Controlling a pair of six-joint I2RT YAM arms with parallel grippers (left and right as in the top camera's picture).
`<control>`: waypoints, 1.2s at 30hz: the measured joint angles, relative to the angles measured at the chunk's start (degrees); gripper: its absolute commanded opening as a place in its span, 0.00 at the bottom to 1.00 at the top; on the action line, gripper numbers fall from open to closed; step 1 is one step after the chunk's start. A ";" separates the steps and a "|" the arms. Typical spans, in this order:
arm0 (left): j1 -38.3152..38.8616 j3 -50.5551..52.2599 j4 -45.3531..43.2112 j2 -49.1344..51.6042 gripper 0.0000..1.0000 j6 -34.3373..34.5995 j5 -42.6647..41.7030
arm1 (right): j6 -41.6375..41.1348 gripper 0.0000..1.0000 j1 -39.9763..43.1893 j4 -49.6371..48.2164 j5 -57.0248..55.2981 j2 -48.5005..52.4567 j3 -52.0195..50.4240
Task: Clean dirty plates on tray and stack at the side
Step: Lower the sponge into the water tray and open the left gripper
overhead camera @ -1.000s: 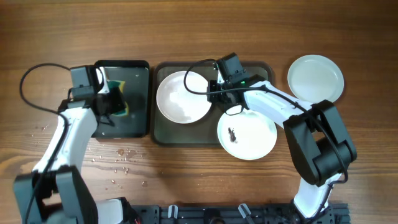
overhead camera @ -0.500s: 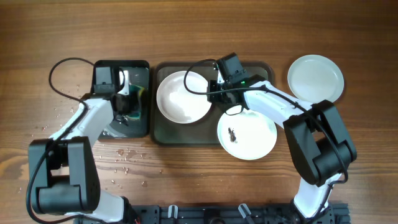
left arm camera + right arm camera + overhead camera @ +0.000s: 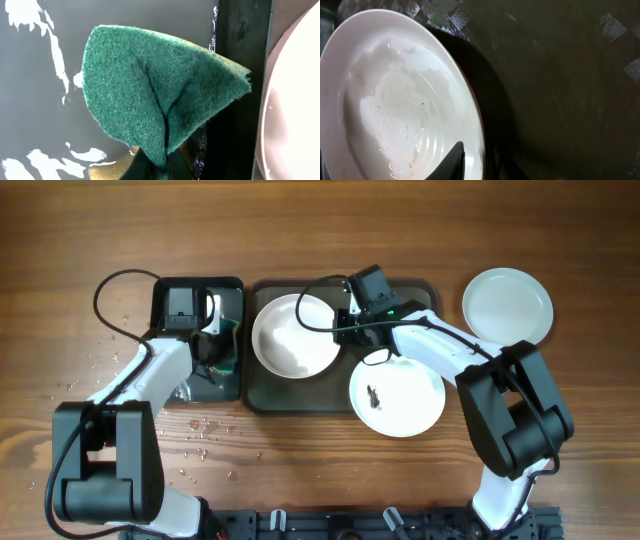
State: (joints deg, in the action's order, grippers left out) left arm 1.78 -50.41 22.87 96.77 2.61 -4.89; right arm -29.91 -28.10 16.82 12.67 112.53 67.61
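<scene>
A round white shallow plate [image 3: 400, 100], wet with a cloudy film and small droplets, sits over the dark grey-green tray [image 3: 560, 90]. The right pincer [image 3: 472, 162] straddles its rim at the lower edge, with one black finger [image 3: 454, 161] on the plate's inner face.

Left gripper [image 3: 213, 350] clamped tight; right gripper [image 3: 340, 332] part open, both arms angled inward.

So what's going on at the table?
The left pincer is shut on a green sponge above the small black tray. The right pincer straddles the rim of the wet plate on the large tray. A smeared plate overhangs that tray's edge, and a third plate sits on the table at the right.
</scene>
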 measured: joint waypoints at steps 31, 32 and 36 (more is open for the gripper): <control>0.15 0.00 3.72 -6.69 0.04 -2.12 12.48 | 0.00 0.21 0.00 -0.02 0.00 0.00 0.00; -0.37 0.00 4.31 -6.69 0.04 -1.97 12.66 | 0.00 0.21 0.00 -0.02 0.00 0.00 0.00; -3.50 0.00 6.51 -6.69 0.04 -1.66 12.48 | 0.00 0.21 0.00 -0.02 0.00 0.00 0.00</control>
State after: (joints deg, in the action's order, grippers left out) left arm -1.72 -50.41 29.39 90.08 0.95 7.60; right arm -29.91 -28.10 16.80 12.67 112.53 67.61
